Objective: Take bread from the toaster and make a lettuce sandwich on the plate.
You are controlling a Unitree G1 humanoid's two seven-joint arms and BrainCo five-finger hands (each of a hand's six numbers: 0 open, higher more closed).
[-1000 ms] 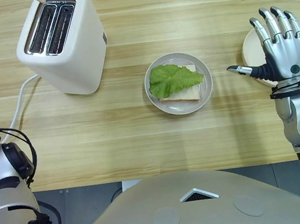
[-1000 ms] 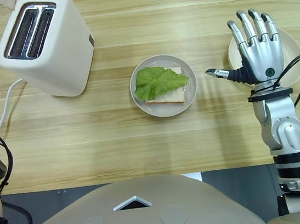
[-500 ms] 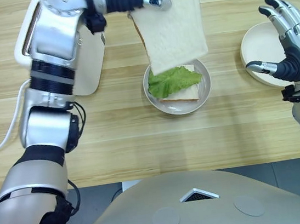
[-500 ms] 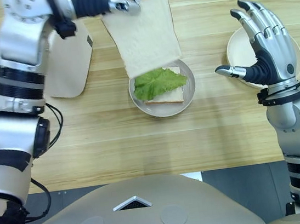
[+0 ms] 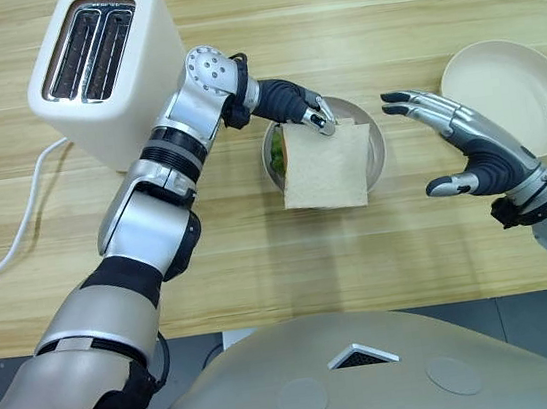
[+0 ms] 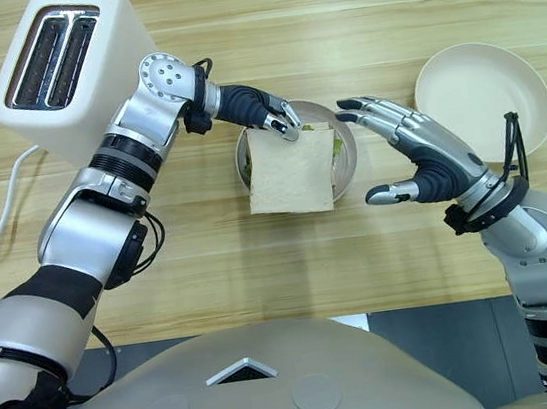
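Starting nearest you: your right robot hand (image 5: 474, 144) hangs with fingers spread and nothing in it, just right of the plate (image 5: 377, 137) in the middle of the surface. Half a second ago it was back over the empty dish (image 5: 512, 84) by the right edge; it has swung in toward the plate, probably to steady or square the top slice.

Main change: the bread slice (image 5: 325, 165) has come down. Half a second ago it was held up high, towards the far side of the plate, with the lettuce in plain sight. Now it lies over the plate, overhanging the near rim, and the lettuce (image 5: 275, 160) is only a green sliver at the left rim (the bottom slice is covered). I can't tell if the slice has fully settled or is still just off the stack.

Your left robot hand (image 5: 316, 117) is still clamped on the slice's far edge, with its arm stretched in from the left. A second ago that arm was over the surface's left edge and the plate held just bread and lettuce.

For the task, I'd say the sandwich is all but made. What's left is to let go of the edge and shift the slice back over the plate, as it sits too near.

At the far left corner, the toaster (image 5: 106, 67) hasn't moved and both slots look empty.
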